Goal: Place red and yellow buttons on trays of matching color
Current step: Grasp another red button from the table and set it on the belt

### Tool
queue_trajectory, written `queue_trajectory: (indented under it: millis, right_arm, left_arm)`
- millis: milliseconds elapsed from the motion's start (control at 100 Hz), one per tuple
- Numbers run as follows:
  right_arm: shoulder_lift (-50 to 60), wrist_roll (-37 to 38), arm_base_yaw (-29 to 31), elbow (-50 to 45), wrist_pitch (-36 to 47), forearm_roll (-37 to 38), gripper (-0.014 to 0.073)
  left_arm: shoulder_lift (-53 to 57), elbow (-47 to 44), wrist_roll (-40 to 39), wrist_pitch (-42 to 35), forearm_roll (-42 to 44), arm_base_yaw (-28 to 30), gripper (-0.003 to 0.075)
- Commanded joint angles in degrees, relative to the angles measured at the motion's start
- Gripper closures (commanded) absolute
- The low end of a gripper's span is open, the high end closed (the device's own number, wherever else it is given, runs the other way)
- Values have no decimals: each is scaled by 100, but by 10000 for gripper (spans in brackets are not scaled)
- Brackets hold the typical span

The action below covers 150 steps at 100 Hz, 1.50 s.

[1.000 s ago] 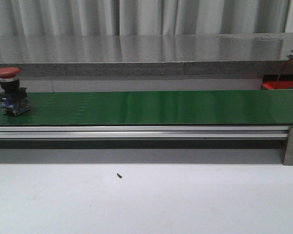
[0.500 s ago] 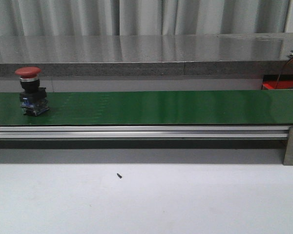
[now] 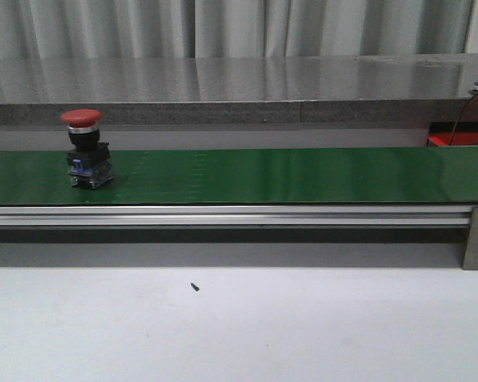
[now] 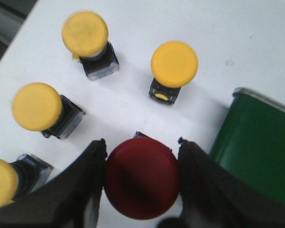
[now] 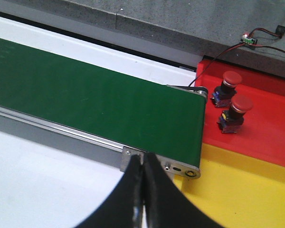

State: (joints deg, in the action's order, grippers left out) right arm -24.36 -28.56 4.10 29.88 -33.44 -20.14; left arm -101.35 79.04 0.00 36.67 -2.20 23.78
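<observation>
On the left stretch of the long green conveyor belt (image 3: 303,175), standing upright: a red mushroom-capped push button with a black and blue base (image 3: 87,148), silver rail just below it at 6 o'clock, white table (image 3: 239,326) beyond that with a tiny dark speck (image 3: 194,286). In the left wrist view, left claw (image 4: 141,178) clamped on the round cap of a second red push button (image 4: 141,176), black fingers (image 4: 88,185) pressed against both sides of it; four yellow-capped push buttons on the white table around it, at about 9 (image 4: 0,183), 10 (image 4: 38,107), 11 (image 4: 85,34) and 1 o'clock (image 4: 174,64), green belt end at 3 o'clock. In the right wrist view, right claw (image 5: 142,190) closed on nothing, fingertips touching, hanging over the belt's end bracket; at 1 o'clock from it, two red-capped buttons (image 5: 226,84) (image 5: 234,113) upright on the flat red tray (image 5: 270,128), with the flat yellow tray (image 5: 228,190) adjoining at 3 o'clock.
</observation>
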Motion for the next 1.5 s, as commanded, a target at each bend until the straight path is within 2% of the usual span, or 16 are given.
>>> queue_trajectory:
  millis: [0, 180, 410, 660, 1190, 1280, 1430, 1490]
  right_arm:
    - [-17, 3, -9, 149, 414, -99, 690]
    - [-17, 3, -9, 149, 414, -99, 690]
    - [-17, 3, -9, 149, 414, -99, 690]
    - [-17, 3, -9, 149, 414, -99, 690]
    - [-17, 3, -9, 149, 414, -99, 690]
    - [-17, 3, -9, 149, 414, -99, 690]
    - [-17, 3, -9, 149, 414, -99, 690]
    - [-17, 3, -9, 149, 414, -99, 690]
  left_arm:
    - [752, 188, -39, -90, -103, -5, 587]
    - [1417, 178, 0, 66, -160, -223, 587]
    - [1529, 133, 78, 470, -160, -934, 587]
    - [1438, -285, 78, 191, -160, -1466, 587]
    - [758, -516, 87, 14, -160, -1540, 573]
    - [746, -516, 131, 2, -160, -1540, 484]
    - [833, -516, 426, -25, -507, -1540, 190]
    - [933, -516, 539, -49, -668, -1540, 119]
